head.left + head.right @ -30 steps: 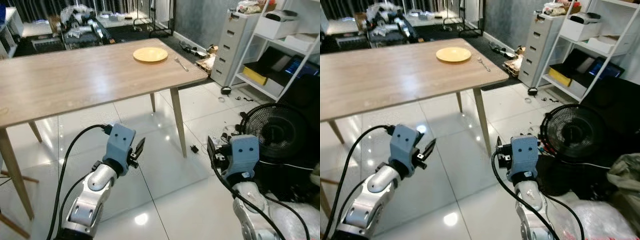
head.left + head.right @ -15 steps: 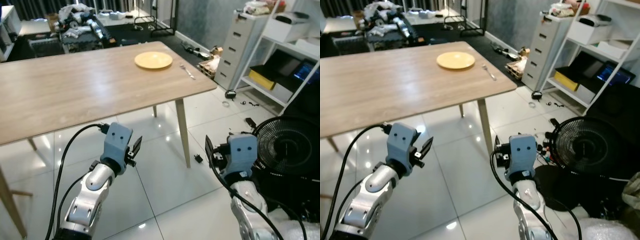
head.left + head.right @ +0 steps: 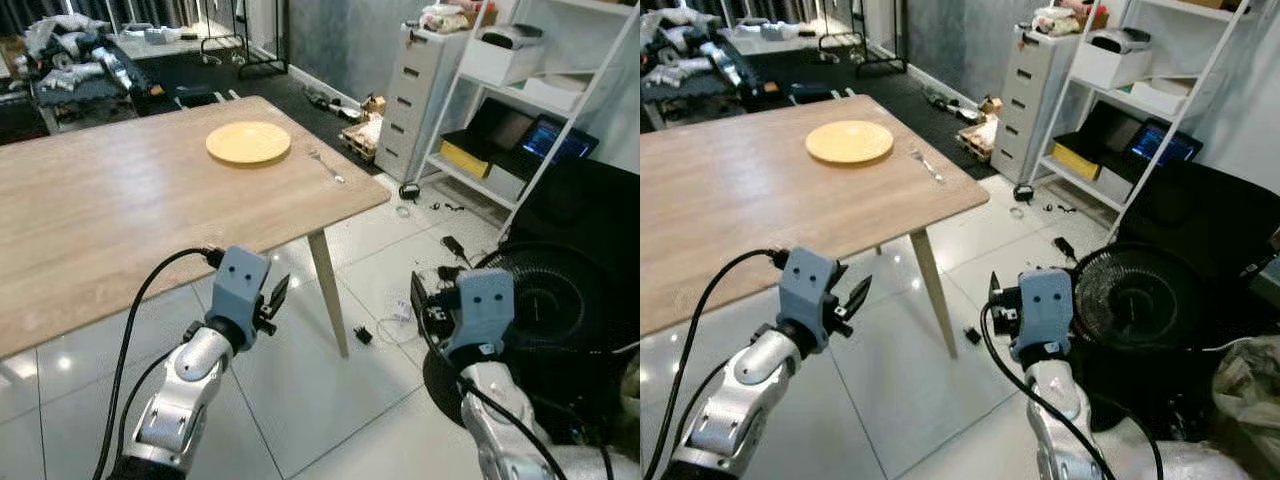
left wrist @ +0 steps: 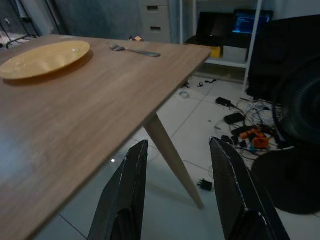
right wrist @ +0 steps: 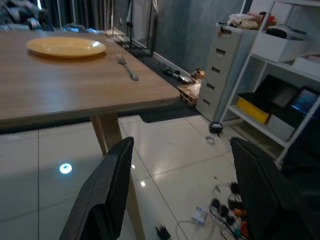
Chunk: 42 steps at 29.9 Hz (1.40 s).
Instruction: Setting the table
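Wooden table (image 3: 120, 215) — yellow plate (image 3: 248, 142); fork (image 3: 326, 165) just beside.

Plate (image 3: 248, 142): round, yellow, flat on your wooden table (image 3: 120, 210), near its far right corner | Fork (image 3: 326, 165): silver, lay flat just right of the plate, apart from it, tines pointing away from you.

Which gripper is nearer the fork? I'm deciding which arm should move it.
Left, narrowly. The left gripper hangs just below the table's near edge, with the fork beyond it across the top. The right gripper is out over the floor, past the table's corner.
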{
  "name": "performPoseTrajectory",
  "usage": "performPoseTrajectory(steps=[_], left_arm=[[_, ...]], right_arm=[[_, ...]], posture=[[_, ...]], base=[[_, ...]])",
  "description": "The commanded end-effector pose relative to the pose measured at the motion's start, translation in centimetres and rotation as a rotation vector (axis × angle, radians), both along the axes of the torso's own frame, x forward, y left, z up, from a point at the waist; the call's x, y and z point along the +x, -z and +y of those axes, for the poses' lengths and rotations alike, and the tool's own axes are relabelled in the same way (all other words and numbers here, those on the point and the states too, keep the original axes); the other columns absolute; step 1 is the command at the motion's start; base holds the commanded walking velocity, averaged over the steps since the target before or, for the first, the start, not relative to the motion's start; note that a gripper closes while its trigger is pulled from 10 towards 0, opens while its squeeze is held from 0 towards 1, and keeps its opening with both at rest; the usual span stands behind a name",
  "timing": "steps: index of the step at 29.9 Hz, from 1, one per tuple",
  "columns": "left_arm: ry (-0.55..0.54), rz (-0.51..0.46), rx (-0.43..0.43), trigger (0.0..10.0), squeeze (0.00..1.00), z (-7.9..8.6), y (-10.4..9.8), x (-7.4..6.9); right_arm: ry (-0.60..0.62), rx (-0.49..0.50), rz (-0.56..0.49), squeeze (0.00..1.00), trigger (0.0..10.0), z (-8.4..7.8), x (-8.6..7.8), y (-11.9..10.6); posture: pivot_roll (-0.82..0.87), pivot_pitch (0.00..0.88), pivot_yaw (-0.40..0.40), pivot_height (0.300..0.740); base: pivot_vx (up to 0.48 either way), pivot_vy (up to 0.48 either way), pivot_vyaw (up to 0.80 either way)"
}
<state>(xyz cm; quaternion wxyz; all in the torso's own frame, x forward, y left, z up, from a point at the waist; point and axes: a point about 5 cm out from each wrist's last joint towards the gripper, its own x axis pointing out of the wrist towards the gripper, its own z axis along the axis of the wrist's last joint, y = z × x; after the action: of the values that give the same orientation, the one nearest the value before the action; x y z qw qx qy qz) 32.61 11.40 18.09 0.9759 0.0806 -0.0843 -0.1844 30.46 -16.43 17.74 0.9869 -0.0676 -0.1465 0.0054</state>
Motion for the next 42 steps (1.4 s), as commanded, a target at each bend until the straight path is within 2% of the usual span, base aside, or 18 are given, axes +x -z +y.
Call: performPoseTrajectory(steps=[1,42], left_arm=[[0.004,0.012,0.011,10.0,0.00,-0.12,0.31,-0.10],[-0.005,0.011,0.019,10.0,0.00,0.09,0.28,-0.12]], right_arm=[[0.014,0.000,0.014,0.00,10.0,-0.46,-0.13,0.43],[-0.019,0.000,-0.001,0.00,10.0,0.17,0.03,0.02]], posture=[[0.00,0.093,0.071,0.740],[0.00,0.093,0.071,0.740]], base=[[0.480,0.000,0.00],[0.479,0.000,0.00]])
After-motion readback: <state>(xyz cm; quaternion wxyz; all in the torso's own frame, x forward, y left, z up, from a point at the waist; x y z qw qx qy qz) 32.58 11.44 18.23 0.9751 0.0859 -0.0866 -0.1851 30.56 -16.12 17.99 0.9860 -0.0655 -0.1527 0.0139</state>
